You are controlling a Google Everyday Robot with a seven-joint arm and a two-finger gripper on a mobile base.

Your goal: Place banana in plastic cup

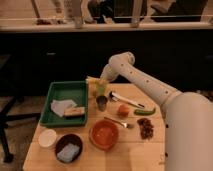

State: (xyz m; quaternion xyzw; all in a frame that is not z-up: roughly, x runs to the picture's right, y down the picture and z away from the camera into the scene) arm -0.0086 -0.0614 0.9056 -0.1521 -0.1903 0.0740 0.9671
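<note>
Camera view puts your gripper [101,81] directly above the plastic cup [100,90], with the banana [93,80] just over the cup, presumably staged for release. You cannot tell the jaw state.

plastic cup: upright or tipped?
Upright. The plastic cup stands on its base just behind the metal cup, mouth up; the gripper is right above its rim.

Wooden table [142,152] in the lower frame, dark wall [50,55] across the middle, pale railing posts [77,15] along the top; the claw [98,83] hovers mid-frame over the table's far edge.
</note>
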